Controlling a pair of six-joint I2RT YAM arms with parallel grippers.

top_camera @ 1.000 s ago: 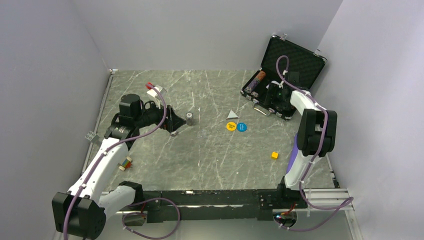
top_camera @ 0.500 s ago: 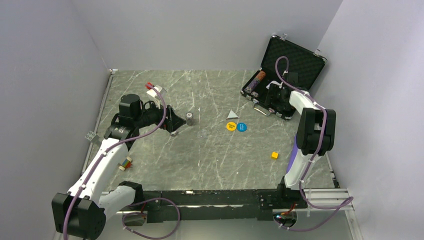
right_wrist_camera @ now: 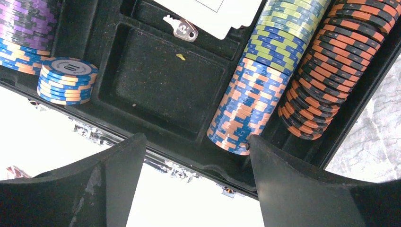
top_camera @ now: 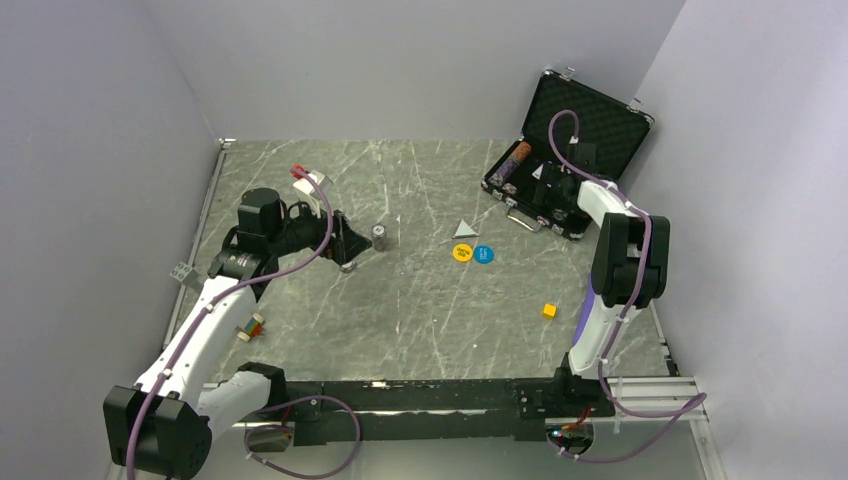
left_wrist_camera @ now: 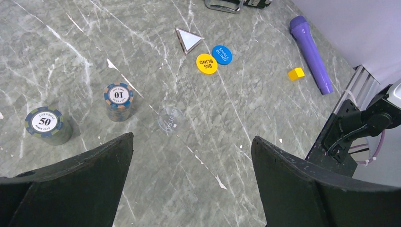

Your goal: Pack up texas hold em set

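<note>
The black briefcase [top_camera: 590, 120] stands open at the back right. Its foam tray [right_wrist_camera: 165, 80] holds chip rows [right_wrist_camera: 250, 101], a small "10" chip stack [right_wrist_camera: 67, 80], a key [right_wrist_camera: 182, 28] and a white card [right_wrist_camera: 222, 14]. My right gripper [right_wrist_camera: 196, 139] is open and empty above the tray's front edge, also in the top view [top_camera: 553, 195]. My left gripper [left_wrist_camera: 191, 138] is open and empty well above the table [top_camera: 350, 240]. Ahead of it stand a "50" stack [left_wrist_camera: 47, 125] and a "10" stack [left_wrist_camera: 118, 101]. A clear disc [left_wrist_camera: 170, 119], a yellow disc [left_wrist_camera: 206, 63] and a blue disc [left_wrist_camera: 221, 54] lie beyond.
A white triangle [left_wrist_camera: 188, 39] lies past the discs. A small yellow cube [left_wrist_camera: 296, 74] and a purple stick [left_wrist_camera: 310, 46] lie at the right. A small coloured piece [top_camera: 250, 327] and a grey piece [top_camera: 182, 271] lie near the left wall.
My right gripper has shifted slightly towards the back over the open case. The left arm and the things on the table have not moved.
</note>
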